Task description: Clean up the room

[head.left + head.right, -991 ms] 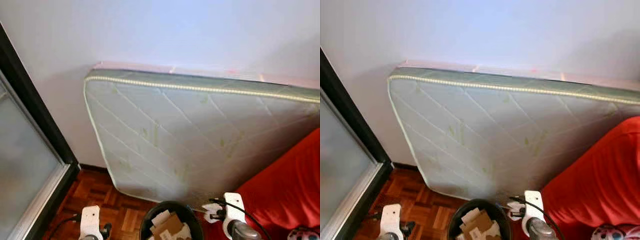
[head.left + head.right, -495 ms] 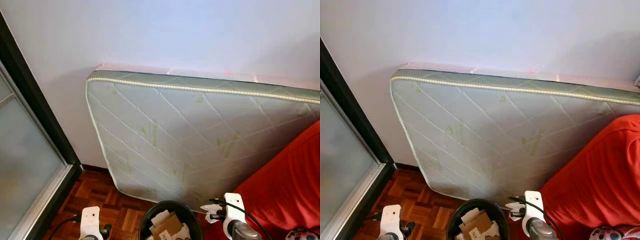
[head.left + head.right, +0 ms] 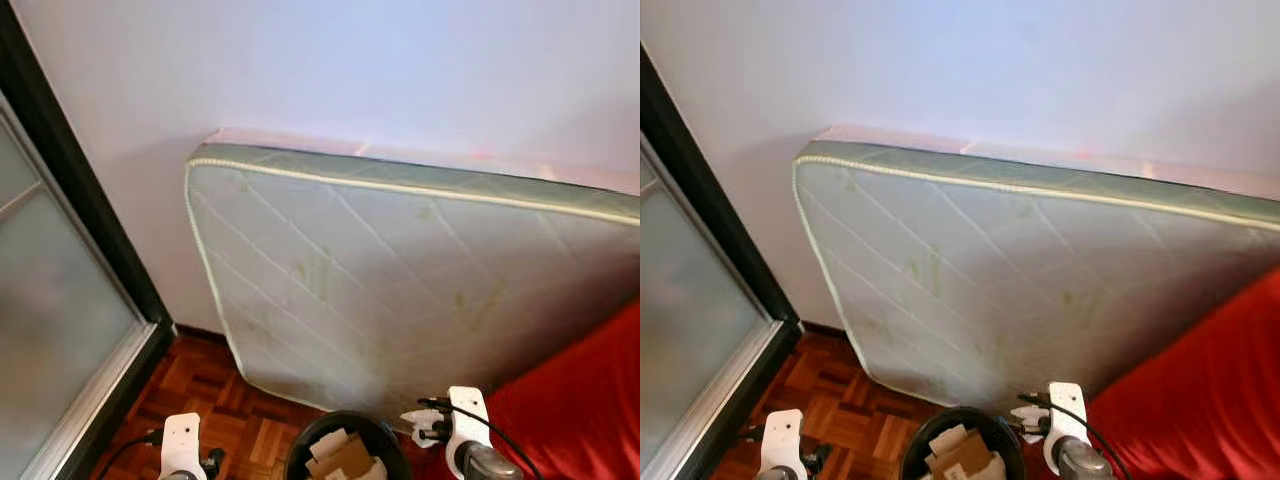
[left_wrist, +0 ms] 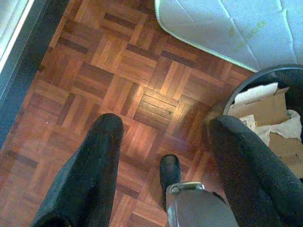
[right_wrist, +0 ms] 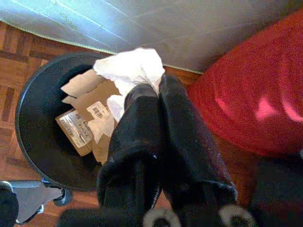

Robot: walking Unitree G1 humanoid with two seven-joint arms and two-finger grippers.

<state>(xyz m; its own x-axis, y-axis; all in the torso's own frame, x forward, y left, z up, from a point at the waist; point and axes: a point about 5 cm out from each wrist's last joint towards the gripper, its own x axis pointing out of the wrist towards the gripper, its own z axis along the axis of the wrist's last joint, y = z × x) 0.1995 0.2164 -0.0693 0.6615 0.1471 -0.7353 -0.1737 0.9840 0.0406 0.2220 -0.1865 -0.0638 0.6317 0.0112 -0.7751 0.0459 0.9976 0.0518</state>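
Note:
A black round bin [image 3: 345, 447] holding cardboard and paper scraps stands on the parquet at the bottom of the eye views, also seen as the bin [image 5: 40, 142] in the right wrist view. My right gripper [image 5: 154, 90] is shut on a crumpled white tissue [image 5: 132, 66], held over the bin's rim beside the red cover. Its white wrist [image 3: 462, 425] shows just right of the bin. My left gripper [image 4: 163, 127] hangs open above bare parquet, left of the bin [image 4: 265, 94], with nothing between its fingers.
A quilted white and green mattress [image 3: 400, 290] leans against the pale wall behind the bin. A red fabric cover [image 3: 580, 400] lies to the right. A dark-framed frosted glass door [image 3: 60, 330] stands at the left. Parquet floor [image 4: 118, 71] is open between door and bin.
The camera has shifted, so the mattress sits a little lower and further right in view and less red cover shows. Both wrists and the bin hold their places.

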